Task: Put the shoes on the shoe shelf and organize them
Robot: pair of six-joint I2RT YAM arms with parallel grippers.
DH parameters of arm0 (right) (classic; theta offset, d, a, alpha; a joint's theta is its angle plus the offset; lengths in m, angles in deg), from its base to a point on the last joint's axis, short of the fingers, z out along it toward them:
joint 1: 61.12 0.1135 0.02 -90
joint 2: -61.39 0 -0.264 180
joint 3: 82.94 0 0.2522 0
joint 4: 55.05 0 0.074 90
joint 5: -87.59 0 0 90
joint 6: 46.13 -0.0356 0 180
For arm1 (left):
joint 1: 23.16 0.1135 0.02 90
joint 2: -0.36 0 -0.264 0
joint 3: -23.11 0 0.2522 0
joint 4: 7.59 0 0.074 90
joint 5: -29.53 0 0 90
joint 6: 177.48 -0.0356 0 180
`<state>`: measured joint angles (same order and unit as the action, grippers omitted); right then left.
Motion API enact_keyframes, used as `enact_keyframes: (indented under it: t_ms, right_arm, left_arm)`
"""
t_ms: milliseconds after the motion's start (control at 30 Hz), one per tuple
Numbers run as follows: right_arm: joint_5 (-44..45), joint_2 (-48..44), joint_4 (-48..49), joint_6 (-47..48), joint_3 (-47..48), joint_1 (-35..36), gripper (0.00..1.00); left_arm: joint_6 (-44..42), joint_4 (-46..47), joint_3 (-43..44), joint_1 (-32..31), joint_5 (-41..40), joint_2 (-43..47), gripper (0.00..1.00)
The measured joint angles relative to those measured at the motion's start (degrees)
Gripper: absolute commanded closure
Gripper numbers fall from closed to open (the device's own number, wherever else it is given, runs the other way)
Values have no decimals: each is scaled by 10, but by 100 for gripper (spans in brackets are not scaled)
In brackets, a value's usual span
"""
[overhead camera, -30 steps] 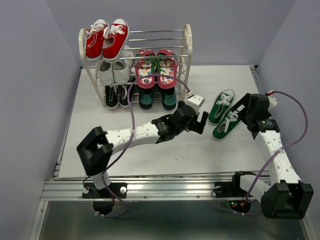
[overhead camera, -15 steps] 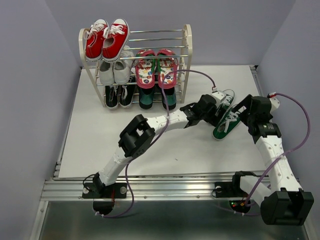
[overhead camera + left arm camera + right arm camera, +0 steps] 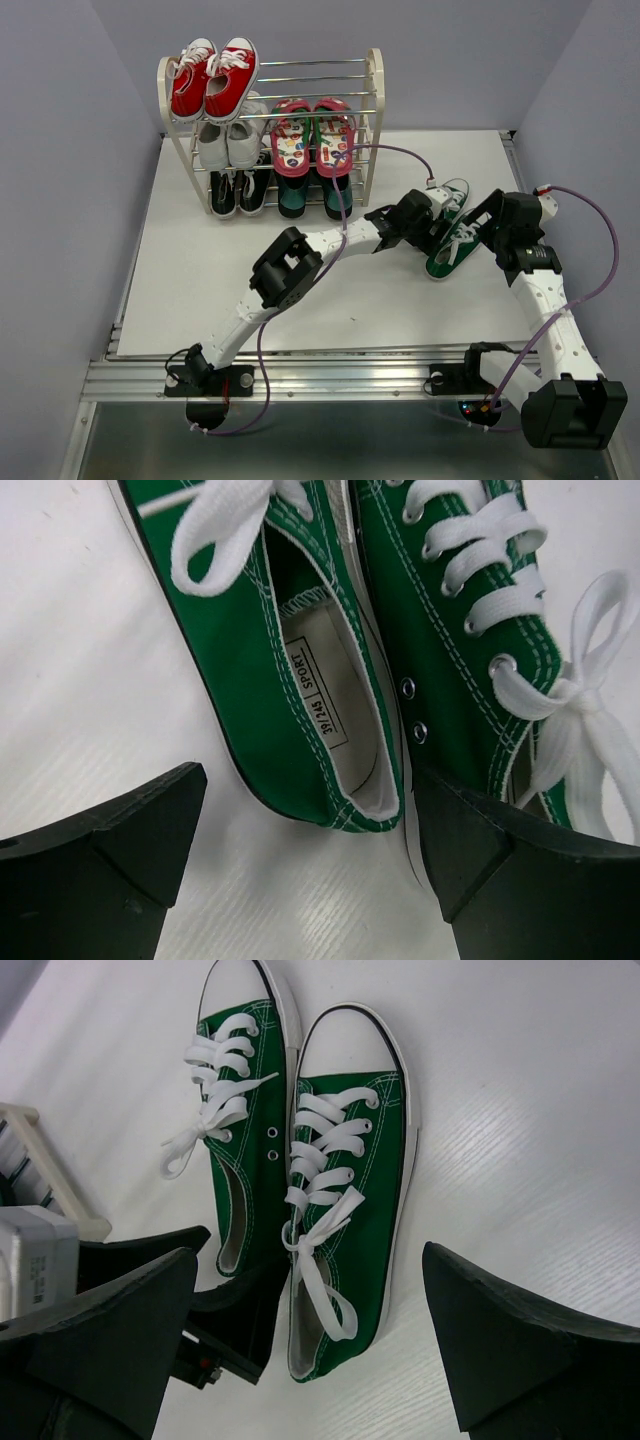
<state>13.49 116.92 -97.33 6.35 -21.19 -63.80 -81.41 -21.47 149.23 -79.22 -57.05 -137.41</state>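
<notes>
The green canvas sneakers (image 3: 457,247) lie side by side on the table right of the shoe shelf (image 3: 375,120). My left gripper (image 3: 438,226) is open at their heels. In the left wrist view its jaws (image 3: 305,865) straddle the heel of one sneaker (image 3: 290,680), with the right finger (image 3: 500,865) between the two shoes. My right gripper (image 3: 484,226) is open and empty well above the table, to the right of the sneakers, with nothing between its fingers (image 3: 310,1360). Pink flip-flops (image 3: 312,135) sit on the middle tier and dark green loafers (image 3: 316,196) on the bottom tier.
Red sneakers (image 3: 213,75) sit on the shelf's top tier, white sneakers (image 3: 228,140) on the middle tier at left, black sneakers (image 3: 238,190) below them. The shelf's foot (image 3: 50,1185) shows in the right wrist view. Grey walls stand on both sides.
My left arm has stretched right from the middle of the table to the heels of the green sneakers. The right gripper has shifted only slightly. The sneakers have not moved.
</notes>
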Motion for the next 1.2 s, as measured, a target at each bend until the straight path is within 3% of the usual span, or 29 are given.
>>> enact_keyframes:
  t_ms: [100, 133, 767, 967, 1067, 1133, 1200]
  right_arm:
    - [0, 0, 0, 0, 0, 0, 0]
    - [0, 0, 0, 0, 0, 0, 0]
    - [-6, 8, 0, 7, -1, 0, 0]
    - [-12, 12, 0, 7, -1, 0, 0]
    - [-15, 13, 0, 7, -1, 0, 0]
    - [-16, 13, 0, 9, -1, 0, 0]
    - [-17, 13, 0, 9, -1, 0, 0]
  left_arm:
    - [2, -5, 10, -1, 0, -16, 9]
    - [4, -7, 16, -1, -1, -22, 17]
    - [13, -11, 64, -5, -44, -42, 20]
    - [11, -18, 77, -17, -76, -48, 45]
    - [6, -21, 85, -26, -98, -51, 67]
    - [5, -20, 89, -30, -106, -55, 95]
    - [5, -20, 92, -31, -113, -56, 100]
